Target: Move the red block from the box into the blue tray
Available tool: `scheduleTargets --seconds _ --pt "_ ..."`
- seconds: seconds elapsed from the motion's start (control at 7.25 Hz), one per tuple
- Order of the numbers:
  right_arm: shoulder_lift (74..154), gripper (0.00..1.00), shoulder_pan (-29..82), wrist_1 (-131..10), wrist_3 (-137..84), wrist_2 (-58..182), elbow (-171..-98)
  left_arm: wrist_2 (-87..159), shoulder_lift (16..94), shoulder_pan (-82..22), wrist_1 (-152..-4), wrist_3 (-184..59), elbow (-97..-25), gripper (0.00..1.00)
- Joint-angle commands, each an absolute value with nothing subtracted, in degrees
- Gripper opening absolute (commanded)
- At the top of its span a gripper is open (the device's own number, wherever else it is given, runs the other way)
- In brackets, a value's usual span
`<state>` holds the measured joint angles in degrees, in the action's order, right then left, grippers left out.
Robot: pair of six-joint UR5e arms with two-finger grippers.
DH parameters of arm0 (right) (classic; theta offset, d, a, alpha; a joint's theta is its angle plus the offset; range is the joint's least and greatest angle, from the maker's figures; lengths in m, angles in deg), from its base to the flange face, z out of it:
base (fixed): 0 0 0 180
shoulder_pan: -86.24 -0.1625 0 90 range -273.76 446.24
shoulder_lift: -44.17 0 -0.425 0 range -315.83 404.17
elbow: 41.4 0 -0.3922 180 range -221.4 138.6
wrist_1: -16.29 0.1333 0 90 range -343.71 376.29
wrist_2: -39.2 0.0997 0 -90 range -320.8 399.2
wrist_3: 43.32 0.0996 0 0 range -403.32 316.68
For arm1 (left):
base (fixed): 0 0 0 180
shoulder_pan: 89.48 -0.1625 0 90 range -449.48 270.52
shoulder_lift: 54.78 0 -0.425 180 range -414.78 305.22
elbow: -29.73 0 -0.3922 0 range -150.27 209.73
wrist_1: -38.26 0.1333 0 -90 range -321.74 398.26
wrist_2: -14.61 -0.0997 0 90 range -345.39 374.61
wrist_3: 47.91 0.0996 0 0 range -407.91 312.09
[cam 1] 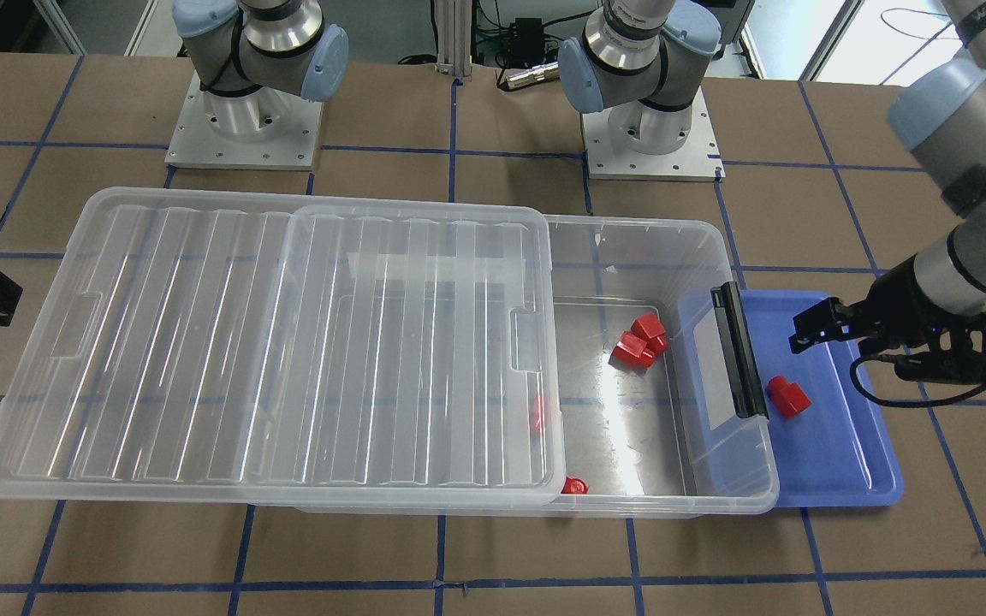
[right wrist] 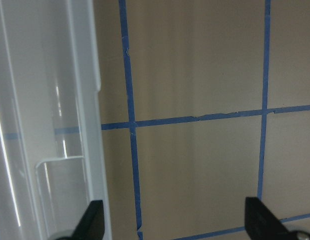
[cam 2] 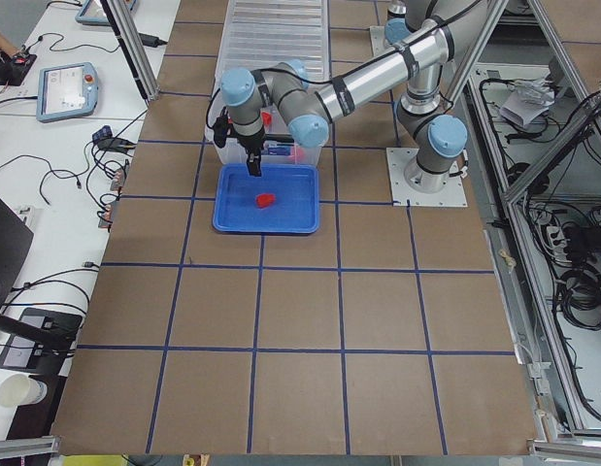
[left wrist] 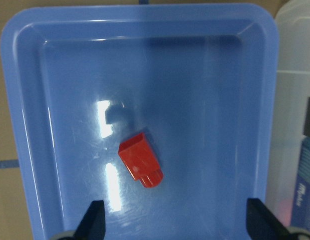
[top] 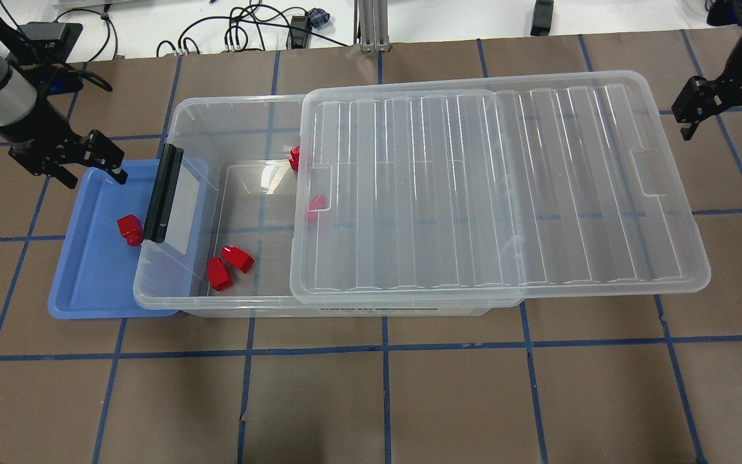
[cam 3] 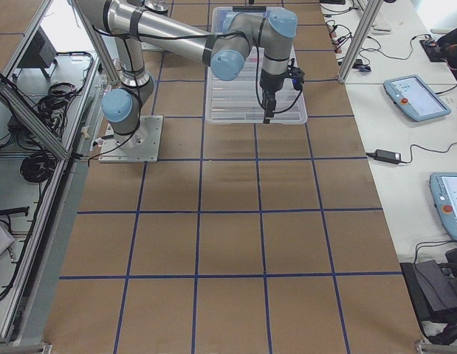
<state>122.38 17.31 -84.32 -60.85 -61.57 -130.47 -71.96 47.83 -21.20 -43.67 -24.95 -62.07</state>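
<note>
Worktop: brown board ruled with blue tape, carrying a clear box, its ribbed lid and a blue tray.
Left jaws: spread wide and holding nothing, hanging above the tray.
Red block: loose on the tray floor, below the left jaws and just ahead of the fingertips. It sits between the lines of the two fingers, a little toward one of them, and touches neither.
Long axis: diagonal to the line between the left jaws, with the small stub end turned back toward them.
Tray rim: surrounds the block on every side, well apart from it.
Latch handle: off to one side of the left jaws, where the box's end overlaps the tray's edge.
Other blocks: two red ones lie together on the box floor beyond that handle. Two more show at the lid's edge.
Right jaws: also spread and empty, over bare worktop just past the lid's far end, well apart from the tray and every block.
Nearer arm: the left arm, by a wide margin.
Reading: one block looks delivered and released. A further pick would likely fall to the left jaws, which would cross over the handle into the box's uncovered end.
</note>
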Motion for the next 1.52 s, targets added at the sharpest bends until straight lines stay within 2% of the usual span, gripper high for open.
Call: scheduleTargets --seconds 0.0,0.41,1.38 --pt "119.2 1.0 20.4 -87.7 -63.5 -61.8 -130.5 -72.1 41.7 -13.6 -48.9 -31.5 -58.1 1.0" --pt "119.8 1.0 20.8 -86.2 -63.7 -61.2 -132.9 -77.1 33.8 -1.8 -52.7 -39.6 -57.5 1.0" --pt "120.8 1.0 17.3 -86.1 -63.9 -60.9 -134.7 -75.2 35.3 -2.1 -52.4 -38.5 -57.3 1.0"
